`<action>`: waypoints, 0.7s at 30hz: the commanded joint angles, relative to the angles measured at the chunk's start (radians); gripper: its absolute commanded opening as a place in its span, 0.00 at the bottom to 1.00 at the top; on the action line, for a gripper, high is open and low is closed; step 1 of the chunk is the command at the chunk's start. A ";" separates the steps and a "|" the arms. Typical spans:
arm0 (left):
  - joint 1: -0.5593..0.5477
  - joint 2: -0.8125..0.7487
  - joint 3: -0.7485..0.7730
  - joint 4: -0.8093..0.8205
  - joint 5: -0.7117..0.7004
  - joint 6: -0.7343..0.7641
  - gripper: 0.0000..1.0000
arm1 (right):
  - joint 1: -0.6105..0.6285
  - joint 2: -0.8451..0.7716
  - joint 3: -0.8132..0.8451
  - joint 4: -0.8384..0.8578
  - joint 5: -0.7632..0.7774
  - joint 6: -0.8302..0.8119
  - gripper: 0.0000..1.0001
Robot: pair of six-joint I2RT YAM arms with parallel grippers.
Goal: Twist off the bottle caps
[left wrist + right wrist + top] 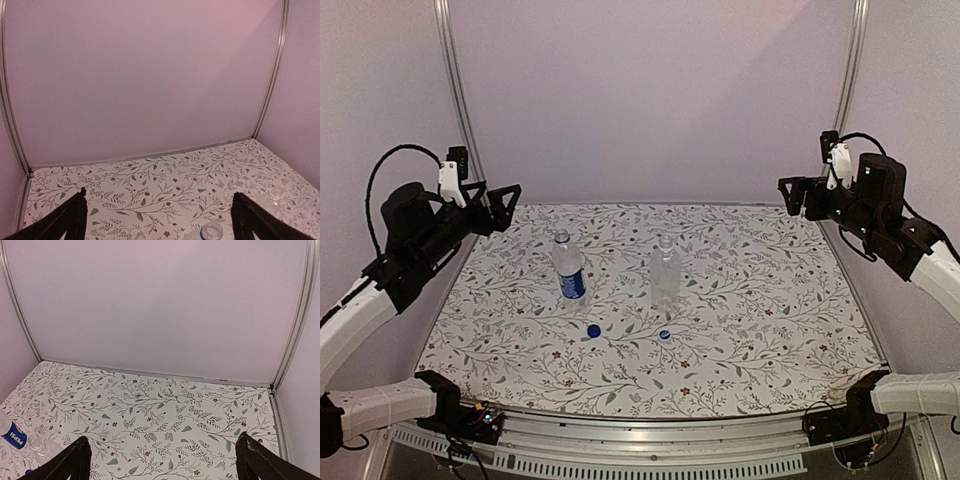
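The left gripper [501, 208] hangs high over the left edge of the leaf-patterned white table [770, 320], its black fingers spread wide with nothing between them, probably parked clear so the middle is unobstructed. Right of it, near the table's centre, the small clear plastic bottle with a dark blue label band [569, 268] stands upright; the left wrist view shows its mouth [212, 231] open and capless. The solid blue round plastic cap [593, 330] lies flat on the cloth just in front of it, apart from the bottle. Next stands the plain unlabelled clear plastic bottle [665, 272], also upright; its neck looks bare, though the overhead view is too coarse to be sure. The whitish round plastic cap with a blue top [664, 335] lies before it. The right gripper [798, 196] hovers over the right edge, fingers equally wide and empty, so the unscrewing looks finished
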 commanded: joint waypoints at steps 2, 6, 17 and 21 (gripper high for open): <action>0.012 -0.043 -0.018 0.046 -0.003 0.043 1.00 | 0.002 -0.042 -0.071 0.066 -0.046 -0.029 0.99; 0.012 -0.057 -0.023 0.042 -0.026 0.065 1.00 | 0.002 -0.073 -0.086 0.080 -0.059 -0.026 0.99; 0.012 -0.036 -0.011 0.015 -0.037 0.090 1.00 | 0.002 -0.135 -0.118 0.114 -0.059 -0.017 0.99; 0.012 -0.035 -0.010 0.013 -0.035 0.094 1.00 | 0.002 -0.138 -0.121 0.118 -0.055 -0.013 0.99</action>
